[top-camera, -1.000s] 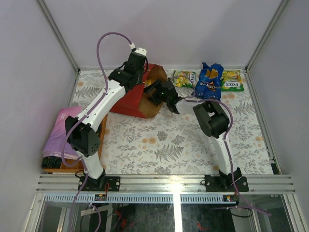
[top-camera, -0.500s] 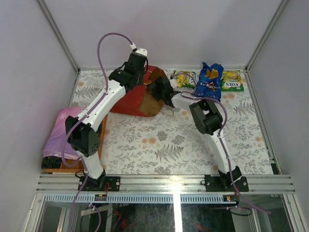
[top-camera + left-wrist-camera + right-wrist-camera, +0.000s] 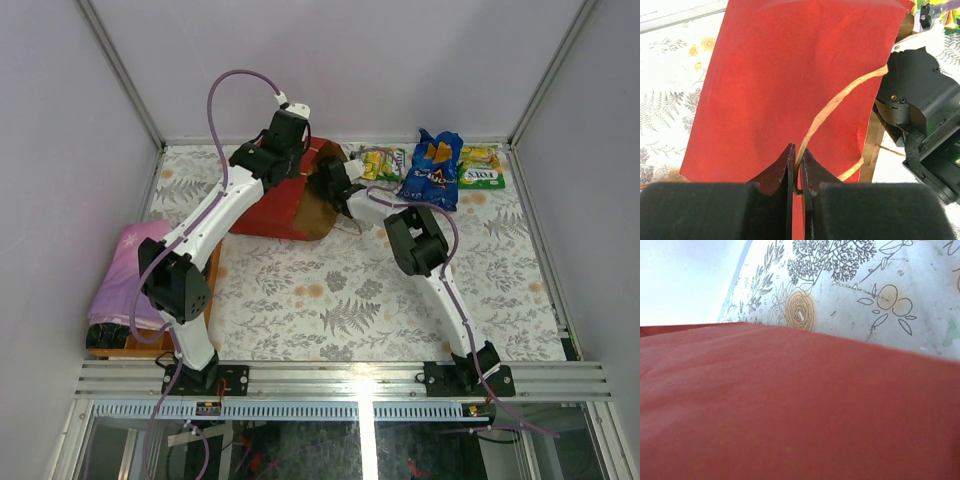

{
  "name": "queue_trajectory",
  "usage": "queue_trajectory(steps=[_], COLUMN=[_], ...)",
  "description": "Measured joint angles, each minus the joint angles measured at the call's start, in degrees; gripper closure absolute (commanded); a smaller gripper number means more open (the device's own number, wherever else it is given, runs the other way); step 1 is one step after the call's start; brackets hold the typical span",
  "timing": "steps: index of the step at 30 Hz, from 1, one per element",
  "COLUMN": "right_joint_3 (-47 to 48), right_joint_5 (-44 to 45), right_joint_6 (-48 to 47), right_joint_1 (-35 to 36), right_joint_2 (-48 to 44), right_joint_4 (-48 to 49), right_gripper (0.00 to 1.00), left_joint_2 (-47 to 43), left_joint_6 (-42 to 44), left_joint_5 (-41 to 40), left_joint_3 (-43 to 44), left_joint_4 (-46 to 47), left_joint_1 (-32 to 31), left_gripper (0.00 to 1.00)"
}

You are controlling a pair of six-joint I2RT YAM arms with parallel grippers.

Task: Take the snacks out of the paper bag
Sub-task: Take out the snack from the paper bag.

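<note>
Left wrist: my left gripper [image 3: 796, 150] is pinched down to a sliver on one string handle [image 3: 840, 100]. The tan cord runs up out of the fingertips and arcs across the one red paper bag [image 3: 790, 65]. The bag fills most of this view. Its brown mouth edge is at the right, with the black wrist of the right arm [image 3: 920, 125] just beside it.

Top external: two arms, both reaching to the far middle of the table. The paper bag lies on its side there with its mouth to the right (brown inside showing). The left arm is over its red side. The right gripper [image 3: 327, 185] is pushed into the mouth. The paper hides its tips, so I cannot tell whether it has anything, but it is slightly open and closing.

I count three snacks out on the patterned table cover [image 3: 340, 290], right of the bag along the far edge:
- one green-yellow packet [image 3: 380, 163], near the mouth
- one blue chip bag [image 3: 432, 170]
- one more green-yellow packet [image 3: 482, 167], touching the chip bag

At the left edge there is one folded purple cloth [image 3: 125, 270] on one wooden tray [image 3: 150, 350].

Right wrist: only red bag paper across the lower part and the floral table cover above it, with no view of the jaws.
</note>
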Motion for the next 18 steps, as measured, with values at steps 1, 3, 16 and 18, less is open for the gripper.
queue_trajectory(steps=[1, 3, 16, 18], right_joint_3=[0.5, 1.1, -22.3, -29.0], right_joint_5=[0.3, 0.6, 1.6, 1.6], right_joint_6=[-0.1, -0.3, -9.6, -11.6], right_joint_1=[0.0, 0.0, 1.2, 1.2], right_joint_2=[0.5, 1.2, -13.5, -19.6], right_joint_4=[0.0, 0.3, 11.2, 13.6], right_gripper=[0.82, 0.93, 1.00, 1.00], left_joint_2=[0.0, 0.0, 0.5, 0.7], left_joint_6=[0.0, 0.0, 0.0, 0.0], left_joint_5=[0.0, 0.1, 0.1, 0.1], left_joint_3=[0.0, 0.0, 0.0, 0.0], left_joint_4=[0.0, 0.0, 0.0, 0.0], left_joint_1=[0.0, -0.1, -0.3, -0.3], left_gripper=[0.94, 0.94, 0.94, 0.94])
